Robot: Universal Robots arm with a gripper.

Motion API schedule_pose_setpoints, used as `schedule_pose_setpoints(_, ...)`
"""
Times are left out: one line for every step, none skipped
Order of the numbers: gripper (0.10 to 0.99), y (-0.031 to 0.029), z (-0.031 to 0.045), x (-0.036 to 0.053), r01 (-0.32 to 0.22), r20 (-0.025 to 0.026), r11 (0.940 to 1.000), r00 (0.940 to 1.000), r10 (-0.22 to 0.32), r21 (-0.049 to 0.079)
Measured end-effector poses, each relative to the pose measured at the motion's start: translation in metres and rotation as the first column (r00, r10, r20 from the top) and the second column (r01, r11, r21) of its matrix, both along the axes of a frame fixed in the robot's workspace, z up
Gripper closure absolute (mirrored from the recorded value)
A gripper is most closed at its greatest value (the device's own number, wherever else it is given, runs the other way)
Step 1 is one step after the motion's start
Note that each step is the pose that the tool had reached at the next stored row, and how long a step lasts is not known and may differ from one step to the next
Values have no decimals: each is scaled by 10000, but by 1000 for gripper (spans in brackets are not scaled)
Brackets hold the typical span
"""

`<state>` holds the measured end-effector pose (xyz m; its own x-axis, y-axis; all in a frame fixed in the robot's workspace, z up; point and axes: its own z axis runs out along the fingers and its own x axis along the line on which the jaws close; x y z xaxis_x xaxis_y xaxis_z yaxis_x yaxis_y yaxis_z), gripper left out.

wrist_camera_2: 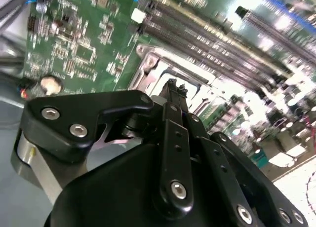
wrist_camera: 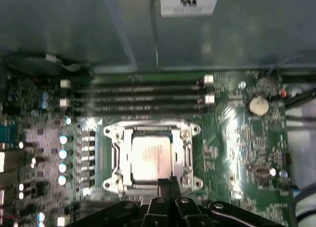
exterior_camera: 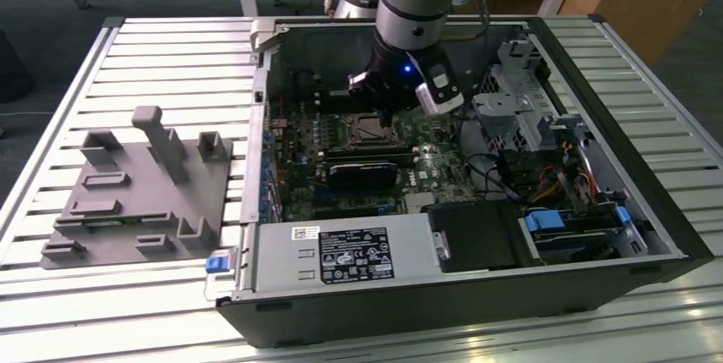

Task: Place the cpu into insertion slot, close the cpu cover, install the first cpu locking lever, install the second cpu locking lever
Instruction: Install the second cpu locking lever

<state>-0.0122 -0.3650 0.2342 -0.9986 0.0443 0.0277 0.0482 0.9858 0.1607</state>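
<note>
Near the motherboard's [wrist_camera: 237, 138] memory-slot edge, the cpu [wrist_camera: 150, 159] sits seated in the insertion slot [wrist_camera: 114, 160], framed by the cpu cover [wrist_camera: 186, 153]. Jaws of the gripper [wrist_camera: 169, 183] hang pressed together at the cover's near edge, with bare board on both sides.

The dull silver cpu [wrist_camera: 150, 158] lies flat in the insertion slot [wrist_camera: 118, 160] on the green motherboard, framed by the silver cpu cover [wrist_camera: 187, 150], lowered around it.
</note>
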Motion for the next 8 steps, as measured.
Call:
schedule_pose_setpoints(980, -7, -2, 0, 0, 0, 9999, 10000, 0, 148)
schedule_pose_setpoints(980, -17, -4, 0, 0, 0, 9998, 10000, 0, 194)
schedule_pose_setpoints(980, -32, -6, 0, 0, -1, 9998, 10000, 0, 197)
schedule_pose_setpoints(980, -47, -8, 0, -1, -2, 9998, 10000, 1, 198)
schedule_pose_setpoints(980, -63, -11, 0, -1, -2, 9998, 10000, 1, 199)
schedule_pose_setpoints(980, -78, -13, 0, 0, -2, 9998, 10000, 0, 201)
schedule_pose_setpoints(980, -92, -15, 0, 0, -2, 9998, 10000, 1, 203)
schedule_pose_setpoints(980, -106, -17, 0, 0, -2, 9998, 10000, 0, 204)
